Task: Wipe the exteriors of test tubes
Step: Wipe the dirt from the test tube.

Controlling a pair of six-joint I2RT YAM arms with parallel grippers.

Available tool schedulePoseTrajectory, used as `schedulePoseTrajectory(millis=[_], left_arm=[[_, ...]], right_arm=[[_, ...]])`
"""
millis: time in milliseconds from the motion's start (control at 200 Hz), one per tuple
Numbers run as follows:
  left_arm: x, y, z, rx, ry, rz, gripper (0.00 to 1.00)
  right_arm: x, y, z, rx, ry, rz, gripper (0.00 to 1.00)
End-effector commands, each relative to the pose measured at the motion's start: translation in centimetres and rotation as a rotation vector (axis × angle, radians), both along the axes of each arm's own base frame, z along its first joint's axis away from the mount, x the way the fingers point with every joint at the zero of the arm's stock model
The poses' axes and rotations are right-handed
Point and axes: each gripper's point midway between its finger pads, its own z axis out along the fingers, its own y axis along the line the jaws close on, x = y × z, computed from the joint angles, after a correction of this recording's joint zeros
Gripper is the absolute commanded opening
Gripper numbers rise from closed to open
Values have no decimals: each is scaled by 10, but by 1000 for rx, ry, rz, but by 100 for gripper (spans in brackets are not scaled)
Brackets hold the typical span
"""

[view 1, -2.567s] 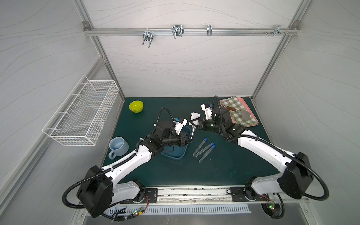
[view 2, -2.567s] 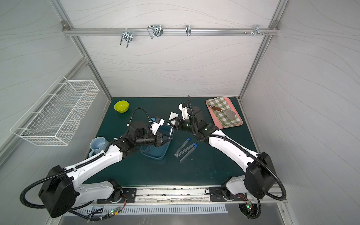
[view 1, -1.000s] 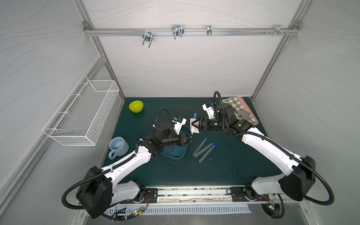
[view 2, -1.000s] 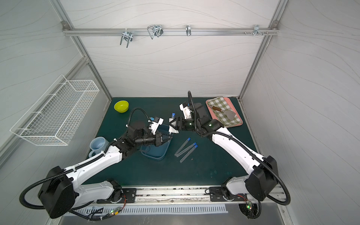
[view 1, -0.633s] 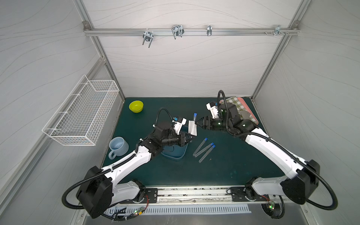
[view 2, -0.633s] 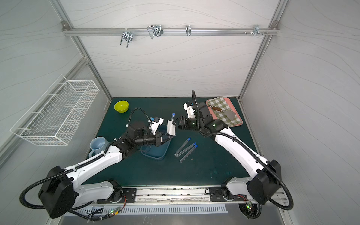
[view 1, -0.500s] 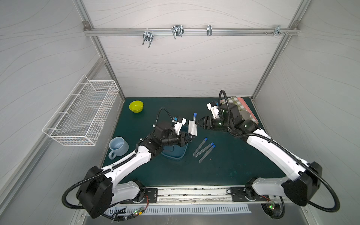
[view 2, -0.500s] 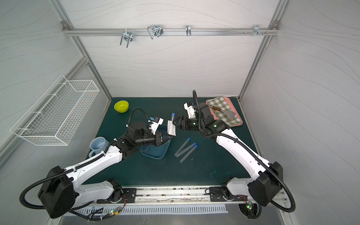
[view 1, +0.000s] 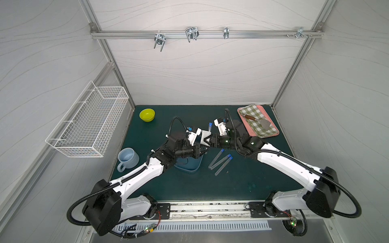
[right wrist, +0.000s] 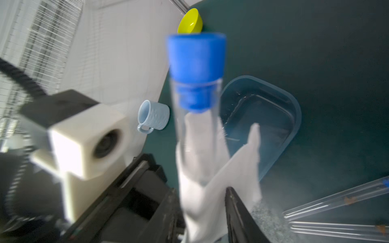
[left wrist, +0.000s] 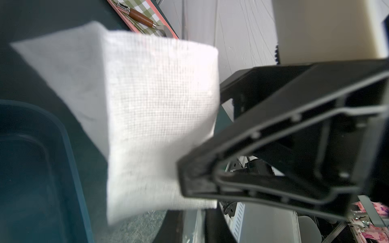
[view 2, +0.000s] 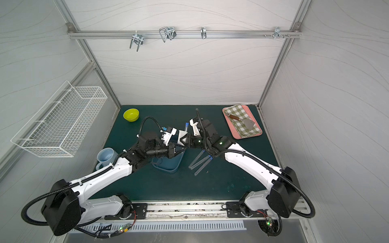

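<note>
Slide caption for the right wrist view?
Blue-capped test tube, white wipe round its lower half; blue tray and other tubes behind.

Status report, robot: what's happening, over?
Left gripper shut on gauze cloth. Right gripper holds blue-capped test tube, cap up, cloth round its base. Three tubes lie aside, nothing blocking.

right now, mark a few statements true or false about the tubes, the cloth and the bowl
1. Three test tubes lie on the green mat. True.
2. The left tool grips the raised tube. False: it pinches the white cloth; the right tool holds that tube.
3. The raised tube's blue cap is on. True.
4. The yellow bowl sits in the pink tray. False: it stands on the mat, apart from the tray.
</note>
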Motion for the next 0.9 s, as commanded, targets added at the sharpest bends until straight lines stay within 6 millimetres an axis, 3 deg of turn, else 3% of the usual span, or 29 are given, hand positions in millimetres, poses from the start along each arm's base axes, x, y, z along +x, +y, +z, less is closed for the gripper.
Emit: schedulePoseTrajectory(millis=[0,215,615,745,895], left_arm=[[-1,-1,19,-33,-59,-9,14],[-1,-1,18,-35,-57,-10,14],[-1,-5,21,-47,-52,-28,14],[0,-6,22,-48,-53,-29,14],[1,-6,24,-54,-55,-25,14]], right_arm=[[12,5,6,43,-41,-52,34],[28,1,13,77,-84,-74,20],[72,-14,44,142,-150,-79,22],[75,-14,46,147,-157,-72,22],[62,-7,35,138,-130,-29,22]])
